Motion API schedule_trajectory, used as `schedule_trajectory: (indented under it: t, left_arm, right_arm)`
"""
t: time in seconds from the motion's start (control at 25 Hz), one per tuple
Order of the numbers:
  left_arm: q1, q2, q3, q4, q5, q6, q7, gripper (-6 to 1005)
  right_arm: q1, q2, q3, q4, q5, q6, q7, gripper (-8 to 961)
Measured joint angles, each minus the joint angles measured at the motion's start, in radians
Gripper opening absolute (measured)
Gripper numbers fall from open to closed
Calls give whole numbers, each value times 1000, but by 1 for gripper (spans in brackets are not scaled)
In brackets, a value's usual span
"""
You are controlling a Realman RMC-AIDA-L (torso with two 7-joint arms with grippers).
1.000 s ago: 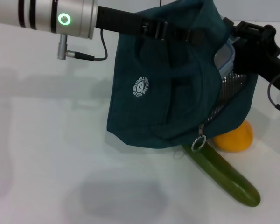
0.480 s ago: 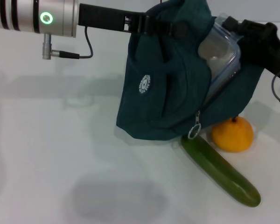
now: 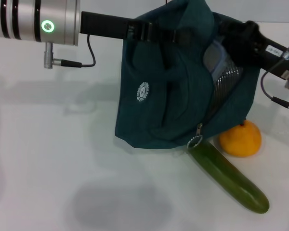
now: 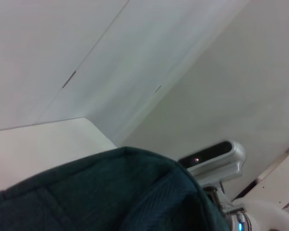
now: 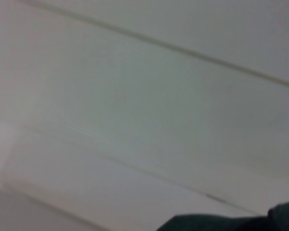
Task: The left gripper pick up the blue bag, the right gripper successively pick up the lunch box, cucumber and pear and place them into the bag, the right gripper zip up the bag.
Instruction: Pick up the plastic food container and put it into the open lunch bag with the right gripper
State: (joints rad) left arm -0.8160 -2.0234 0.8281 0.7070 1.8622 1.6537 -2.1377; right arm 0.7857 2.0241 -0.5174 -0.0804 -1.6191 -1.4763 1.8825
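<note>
L tool (image 3: 156, 32) pinches blue bag (image 3: 176, 96) aloft; R tool (image 3: 227, 34) (grip unclear) at lunch box (image 3: 216, 60), prob. inside.

Your left gripper (image 3: 176, 34) reaches in level from the left, clamped on the blue bag's (image 3: 173, 96) top edge; your right gripper (image 3: 226, 36) (fingers hidden) sits at its open mouth.
</note>
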Motion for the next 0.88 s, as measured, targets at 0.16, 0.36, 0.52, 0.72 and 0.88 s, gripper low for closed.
schedule_trajectory:
  t: [0.16, 0.36, 0.52, 0.72, 0.88]
  left_arm:
    - [1, 0, -8, -27, 0, -4, 15, 54]
    - [9, 6, -13, -37, 0, -6, 17, 54]
    - [12, 8, -14, -38, 0, -6, 13, 54]
    - [7, 14, -13, -38, 0, 11, -23, 54]
    - [3, 19, -11, -41, 0, 31, -52, 54]
  right_arm:
    - [8, 0, -69, -45, 5, -1, 5, 115]
    - [4, -5, -82, -67, 5, -1, 7, 115]
    - [-8, -6, -82, -88, 2, 8, 7, 116]
    - [-8, -6, -108, -103, 2, 9, 8, 117]
    - [-7, -7, -133, -126, 5, 9, 11, 141]
